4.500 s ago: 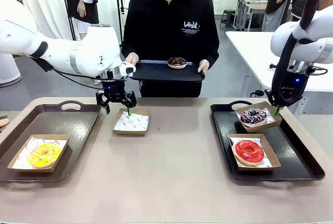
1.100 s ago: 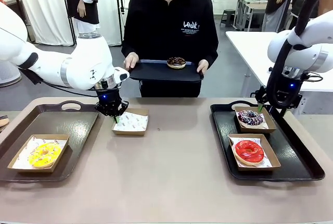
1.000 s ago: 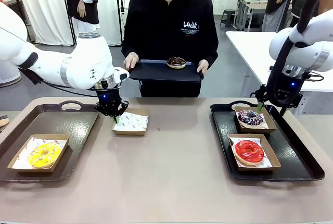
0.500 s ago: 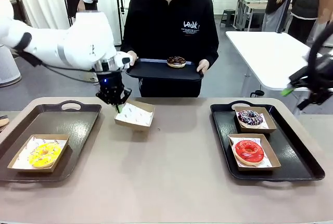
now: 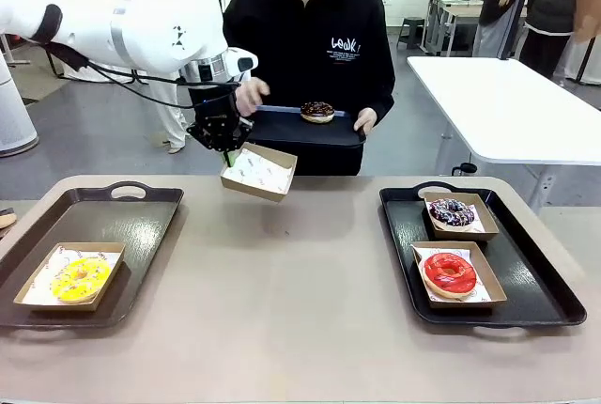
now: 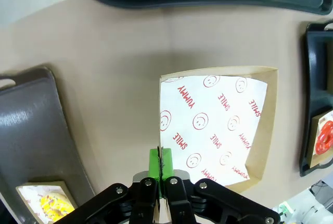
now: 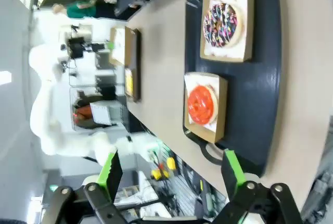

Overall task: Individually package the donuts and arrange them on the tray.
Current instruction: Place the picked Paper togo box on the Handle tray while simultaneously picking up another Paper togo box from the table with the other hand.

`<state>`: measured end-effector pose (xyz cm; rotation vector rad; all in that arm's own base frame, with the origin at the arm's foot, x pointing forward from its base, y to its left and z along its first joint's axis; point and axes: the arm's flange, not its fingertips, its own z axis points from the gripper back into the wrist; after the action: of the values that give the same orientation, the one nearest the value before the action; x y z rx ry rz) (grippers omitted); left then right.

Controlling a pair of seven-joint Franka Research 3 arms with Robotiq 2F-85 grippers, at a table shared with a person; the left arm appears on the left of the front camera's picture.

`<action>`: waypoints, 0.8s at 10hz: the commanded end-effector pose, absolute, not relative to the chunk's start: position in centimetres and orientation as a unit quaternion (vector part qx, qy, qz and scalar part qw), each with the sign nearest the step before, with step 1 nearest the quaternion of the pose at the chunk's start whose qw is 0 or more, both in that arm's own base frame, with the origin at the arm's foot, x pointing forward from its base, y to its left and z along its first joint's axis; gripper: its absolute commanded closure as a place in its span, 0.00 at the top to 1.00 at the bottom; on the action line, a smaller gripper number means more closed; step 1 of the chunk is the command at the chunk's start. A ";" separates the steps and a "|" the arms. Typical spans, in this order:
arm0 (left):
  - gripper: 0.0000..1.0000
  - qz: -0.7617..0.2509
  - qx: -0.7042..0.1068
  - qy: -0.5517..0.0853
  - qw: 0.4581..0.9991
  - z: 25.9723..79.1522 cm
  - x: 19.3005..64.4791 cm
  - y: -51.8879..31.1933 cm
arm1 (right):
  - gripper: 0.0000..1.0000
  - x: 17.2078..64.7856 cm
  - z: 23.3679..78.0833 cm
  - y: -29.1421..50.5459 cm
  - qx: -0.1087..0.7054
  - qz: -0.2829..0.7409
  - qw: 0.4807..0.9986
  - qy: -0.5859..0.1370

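My left gripper (image 5: pixel 226 153) is shut on the left rim of an empty brown paper box (image 5: pixel 259 173) lined with printed paper. It holds the box tilted in the air above the table's far edge, just below the black tray (image 5: pixel 282 128) in the person's hands. A chocolate donut (image 5: pixel 318 112) lies on that tray. In the left wrist view the green pads (image 6: pixel 155 162) pinch the rim of the box (image 6: pixel 213 125). My right gripper (image 7: pixel 170 169) hangs open high to the right of the right tray (image 7: pixel 263 78), empty. A sprinkled donut (image 5: pixel 454 211) and a red donut (image 5: pixel 450 273) sit boxed on it.
A yellow donut (image 5: pixel 80 278) sits in its box on the dark left tray (image 5: pixel 141 225). The right tray (image 5: pixel 526 282) has bare room at its near right. A white table (image 5: pixel 498 94) stands behind at the right. Bare tabletop lies between the two trays.
My left gripper has lifted the empty box off the table, up and toward the person's tray. My right arm has drawn away from the right tray and left the front view.
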<state>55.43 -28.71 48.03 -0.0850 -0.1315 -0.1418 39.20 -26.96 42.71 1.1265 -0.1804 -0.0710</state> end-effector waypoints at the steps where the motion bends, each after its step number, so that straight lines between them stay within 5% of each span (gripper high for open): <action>1: 0.00 -0.054 -0.033 -0.067 0.996 48.3 57.0 -30.0 | 1.00 38.9 41.4 -27.4 0.568 -0.060 0.810 -0.134; 8: 0.00 -0.027 -0.045 -0.070 0.996 48.6 58.2 -29.8 | 1.00 37.8 39.5 -28.1 0.567 -0.096 0.809 -0.122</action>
<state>58.77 -29.94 48.41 -0.1042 -0.1482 -0.0829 38.18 -27.79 39.53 1.1988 -0.2616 -0.1991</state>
